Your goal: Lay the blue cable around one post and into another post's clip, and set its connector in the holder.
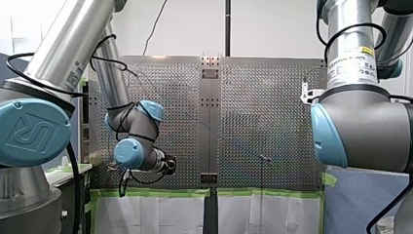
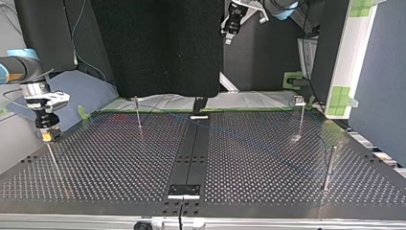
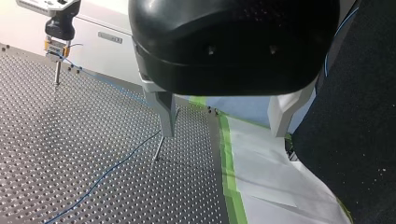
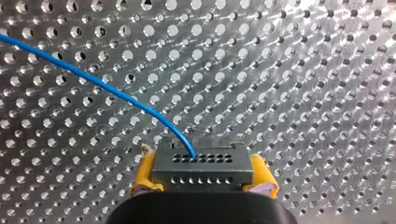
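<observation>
My right gripper [image 4: 203,181] is shut on a grey metal connector [image 4: 203,167], held between its yellow pads [image 4: 142,177]. The thin blue cable [image 4: 93,81] leaves the connector's top and runs off over the perforated plate. In the top view this gripper [image 2: 48,135] hangs at the left, just above a thin post [image 2: 52,158]. From there the cable [image 3: 112,165] trails across the plate, past a leaning post [image 3: 159,149] below my left gripper [image 3: 223,133]. My left gripper is open and holds nothing. It is raised at the plate's far edge in the top view [image 2: 229,37].
More posts stand on the plate: one at the back left [image 2: 138,114], one topped by a small clip at the back right [image 2: 300,112], one at the front right [image 2: 330,167]. Green tape [image 3: 229,172] and white sheeting border the plate. A dark strip [image 2: 191,153] runs down its middle.
</observation>
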